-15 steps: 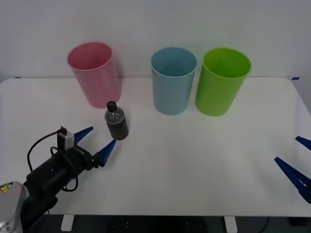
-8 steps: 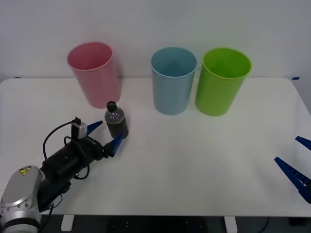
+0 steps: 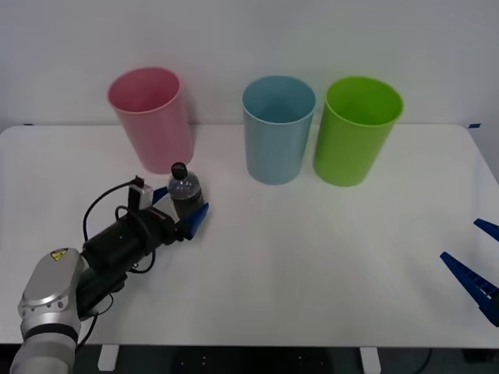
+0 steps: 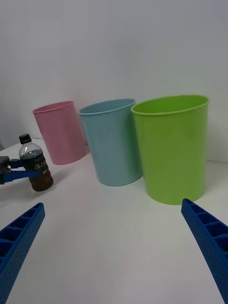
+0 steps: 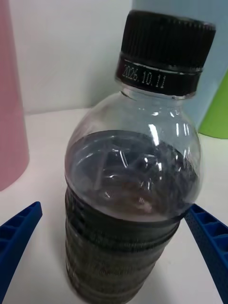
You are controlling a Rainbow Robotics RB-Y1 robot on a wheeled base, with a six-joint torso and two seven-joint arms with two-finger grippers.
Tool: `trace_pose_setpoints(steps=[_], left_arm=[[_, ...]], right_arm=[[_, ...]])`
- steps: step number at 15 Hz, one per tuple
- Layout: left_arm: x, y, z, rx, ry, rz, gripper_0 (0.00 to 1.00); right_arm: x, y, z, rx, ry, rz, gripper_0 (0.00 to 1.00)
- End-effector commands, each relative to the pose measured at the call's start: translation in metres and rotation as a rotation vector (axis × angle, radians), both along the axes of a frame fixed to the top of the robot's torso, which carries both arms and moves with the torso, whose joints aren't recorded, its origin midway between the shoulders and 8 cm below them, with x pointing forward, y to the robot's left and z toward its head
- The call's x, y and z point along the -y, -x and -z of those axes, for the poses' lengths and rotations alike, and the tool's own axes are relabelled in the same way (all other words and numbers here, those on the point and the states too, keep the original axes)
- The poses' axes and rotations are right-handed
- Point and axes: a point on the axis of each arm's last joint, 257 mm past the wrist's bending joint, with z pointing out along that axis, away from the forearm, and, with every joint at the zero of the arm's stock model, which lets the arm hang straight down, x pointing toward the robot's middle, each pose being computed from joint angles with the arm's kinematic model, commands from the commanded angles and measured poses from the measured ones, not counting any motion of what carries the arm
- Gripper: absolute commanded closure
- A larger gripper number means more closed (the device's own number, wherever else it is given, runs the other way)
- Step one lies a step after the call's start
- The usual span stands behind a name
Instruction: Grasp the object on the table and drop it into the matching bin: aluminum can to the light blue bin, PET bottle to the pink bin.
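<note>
Upright PET bottle (image 3: 185, 192) before pink bin (image 3: 152, 117)

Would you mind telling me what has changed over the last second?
The left gripper advanced across the table toward the PET bottle until its open fingers straddled it; no grasp yet. The bottle, pink bin, light blue bin, green bin and parked right gripper stayed put.

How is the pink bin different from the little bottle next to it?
The pink bin is much taller and wider than the bottle. The pink bin is open at the top, while the bottle is closed with a black cap. The pink bin stands free, while the bottle sits between the open fingers of the left gripper. The right gripper waits far off. Both stand upright on the white table.
</note>
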Motion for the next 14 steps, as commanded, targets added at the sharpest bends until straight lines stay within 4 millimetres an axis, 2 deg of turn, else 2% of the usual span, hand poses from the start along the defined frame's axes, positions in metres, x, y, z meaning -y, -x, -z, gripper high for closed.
trace_pose_setpoints(steps=[1, 5, 7, 8, 10, 14], left_arm=[[0.0025, -0.0027, 0.0012, -0.003, -0.001, 0.0, 0.0], [0.0021, -0.0034, 0.0, 0.0, 0.0, -0.001, 0.0], [0.0035, -0.0032, 0.0001, 0.001, -0.002, 0.002, 0.61], [0.0028, -0.0033, 0.0001, 0.003, -0.006, 0.001, 0.79], [0.0041, -0.003, 0.0003, 0.006, -0.012, 0.005, 0.95], [0.003, -0.0031, -0.0013, 0.007, -0.001, 0.001, 1.0]], right_arm=[[0.0, 0.0, 0.0, 0.0, 0.0, 0.0, 0.0], [0.0, 0.0, 0.0, 0.0, 0.0, 0.0, 0.0], [0.0, 0.0, 0.0, 0.0, 0.0, 0.0, 0.0], [0.0, 0.0, 0.0, 0.0, 0.0, 0.0, 0.0], [0.0, 0.0, 0.0, 0.0, 0.0, 0.0, 0.0], [0.0, 0.0, 0.0, 0.0, 0.0, 0.0, 0.0]])
